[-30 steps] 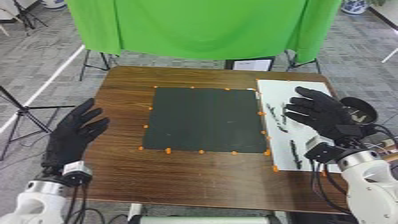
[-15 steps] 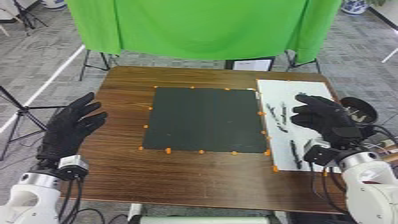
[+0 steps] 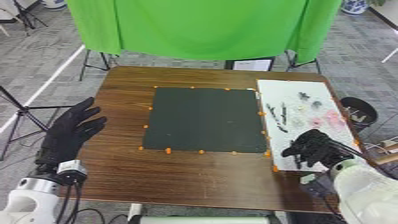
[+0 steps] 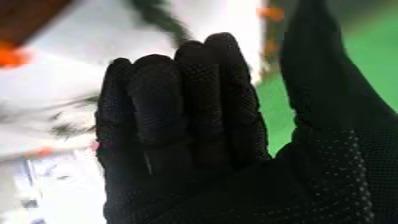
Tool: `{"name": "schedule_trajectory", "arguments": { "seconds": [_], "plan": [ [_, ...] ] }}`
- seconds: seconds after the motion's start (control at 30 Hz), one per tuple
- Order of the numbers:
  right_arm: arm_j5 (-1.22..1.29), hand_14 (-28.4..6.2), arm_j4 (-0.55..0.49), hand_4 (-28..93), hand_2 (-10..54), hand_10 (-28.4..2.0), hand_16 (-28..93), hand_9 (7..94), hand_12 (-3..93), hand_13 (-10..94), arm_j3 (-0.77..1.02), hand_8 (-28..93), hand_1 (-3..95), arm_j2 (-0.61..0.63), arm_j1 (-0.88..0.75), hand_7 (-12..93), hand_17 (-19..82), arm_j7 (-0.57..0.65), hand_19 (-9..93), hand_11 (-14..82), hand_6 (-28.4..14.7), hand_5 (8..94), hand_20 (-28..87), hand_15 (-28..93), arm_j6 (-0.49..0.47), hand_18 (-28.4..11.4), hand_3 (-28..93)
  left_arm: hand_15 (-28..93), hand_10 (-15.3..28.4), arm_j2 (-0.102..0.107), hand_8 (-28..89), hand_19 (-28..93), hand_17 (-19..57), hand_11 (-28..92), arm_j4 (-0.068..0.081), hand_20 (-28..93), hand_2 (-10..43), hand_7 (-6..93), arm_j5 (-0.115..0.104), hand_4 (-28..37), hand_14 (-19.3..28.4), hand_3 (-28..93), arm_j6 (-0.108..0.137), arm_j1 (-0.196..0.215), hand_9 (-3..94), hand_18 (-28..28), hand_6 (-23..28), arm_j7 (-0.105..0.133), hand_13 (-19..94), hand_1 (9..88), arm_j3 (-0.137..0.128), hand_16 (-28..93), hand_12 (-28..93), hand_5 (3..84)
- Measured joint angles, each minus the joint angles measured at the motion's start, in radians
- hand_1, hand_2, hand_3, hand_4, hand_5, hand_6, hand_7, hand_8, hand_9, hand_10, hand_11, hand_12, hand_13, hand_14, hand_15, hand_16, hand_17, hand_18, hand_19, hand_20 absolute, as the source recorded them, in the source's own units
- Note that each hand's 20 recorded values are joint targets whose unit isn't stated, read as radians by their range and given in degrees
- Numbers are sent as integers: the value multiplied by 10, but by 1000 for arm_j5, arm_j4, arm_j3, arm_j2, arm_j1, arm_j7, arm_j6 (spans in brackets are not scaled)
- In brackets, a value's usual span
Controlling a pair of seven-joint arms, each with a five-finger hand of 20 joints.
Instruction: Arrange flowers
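In the head view my right hand (image 3: 313, 147) is over the near part of the white sheet (image 3: 274, 89), above a dark stem partly hidden beneath it. Dark slender stems (image 3: 278, 115) lie farther up the sheet, with pink flowers (image 3: 334, 119) and small grey-blue ones (image 3: 305, 96) to their right. The left hand (image 3: 69, 131) is held at the table's left edge, fingers relaxed and empty. From the right wrist view, the right hand (image 4: 187, 125) has curled fingers with the thumb apart, and a blurred dark stem (image 4: 160, 20) lies beyond the fingertips.
A black square mat (image 3: 206, 120) lies mid-table, with orange markers around its edges. Beyond the right edge of the brown table (image 3: 178, 175) stands a black bin (image 3: 359, 111). A green cloth (image 3: 204, 30) hangs behind the table.
My right hand has come back toward the near end of the white sheet, uncovering the pink and grey-blue flowers. The left hand has stayed about where it was.
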Motion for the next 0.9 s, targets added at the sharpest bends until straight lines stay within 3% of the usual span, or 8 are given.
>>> {"name": "schedule_trajectory", "arguments": {
  "seconds": [0.2,0.3,0.47,0.67,0.9],
  "plan": [
    [-269,-151,5,-74,-95,-163,309,516,474,531,-56,-127,303,-1,48,380,211,69,692,564,-59,502,366,748,-165,-223,-15,454,129,-7,-104,420,-79,236,-4,87,-67,186,2,-278,176,708,1,6,265,218,46,0,212,246,-2,-41,175,306],
    [-377,-152,10,-86,-95,-165,316,514,481,526,-64,-131,304,-1,53,391,210,68,692,572,-58,498,371,754,-165,-224,-7,455,129,-10,-103,420,-79,237,-4,88,-67,186,2,-277,176,707,2,7,266,217,47,-2,212,246,-2,-40,175,306],
    [-383,-163,14,-42,-95,-177,321,481,509,504,-67,-137,301,-1,60,395,193,72,685,584,-64,477,376,774,-156,-230,-119,456,129,-14,-104,421,-80,238,-4,88,-66,187,2,-277,176,707,2,7,267,218,47,-5,213,246,-2,-41,175,306],
    [-289,-168,32,-45,-92,-186,314,475,517,496,-80,-135,286,-3,88,390,189,106,683,591,-68,474,374,783,-227,-231,-89,456,129,-18,-104,421,-81,239,-4,88,-66,187,2,-276,176,709,2,7,267,218,47,-11,213,246,-2,-42,175,306],
    [-306,-165,64,-78,-95,-181,307,488,513,505,-108,-142,300,-4,95,407,192,123,689,604,-64,485,373,794,-231,-229,-1,458,129,-20,-103,420,-81,238,-3,88,-66,187,3,-278,176,709,0,5,267,218,48,-18,213,246,0,-41,175,307]
  ]
}}
